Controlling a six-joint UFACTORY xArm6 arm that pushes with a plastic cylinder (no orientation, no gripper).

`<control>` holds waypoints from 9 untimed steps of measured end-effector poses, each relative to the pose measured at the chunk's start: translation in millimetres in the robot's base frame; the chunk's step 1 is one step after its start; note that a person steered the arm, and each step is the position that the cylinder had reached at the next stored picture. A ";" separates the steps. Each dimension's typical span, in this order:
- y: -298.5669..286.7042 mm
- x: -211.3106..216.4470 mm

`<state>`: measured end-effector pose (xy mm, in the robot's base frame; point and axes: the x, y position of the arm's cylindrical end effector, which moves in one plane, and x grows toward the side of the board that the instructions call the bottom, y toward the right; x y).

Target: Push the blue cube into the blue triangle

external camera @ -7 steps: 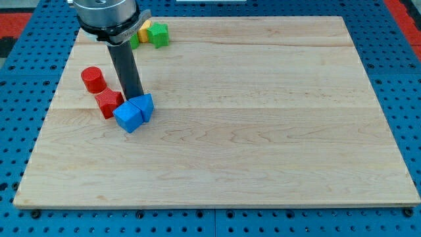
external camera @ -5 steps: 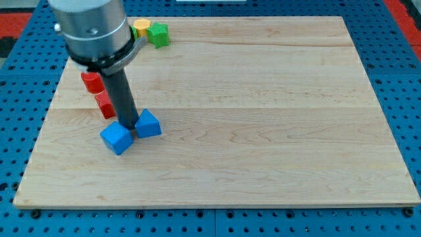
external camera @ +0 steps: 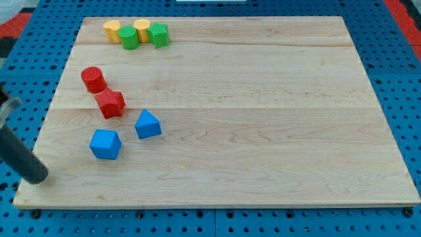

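Blue cube [external camera: 105, 144] sits just apart from the blue triangle [external camera: 148, 124], lower left of it, and we see my tip [external camera: 38, 178] well left; no claw here.

Laboratory bench arranged for robot manipulation. A pale wooden board of glued planks [external camera: 263, 118] lies on a blue perforated metal base plate with a regular grid of holes [external camera: 395, 66], a typical fixture surface. Small plastic test blocks in blue, red, green and yellow sit on the board's left part. A dark cylindrical rod [external camera: 20, 158] enters from the view's left edge.
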<state>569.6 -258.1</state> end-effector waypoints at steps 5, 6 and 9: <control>65.1 -47.8; 40.9 -77.7; 146.5 -157.9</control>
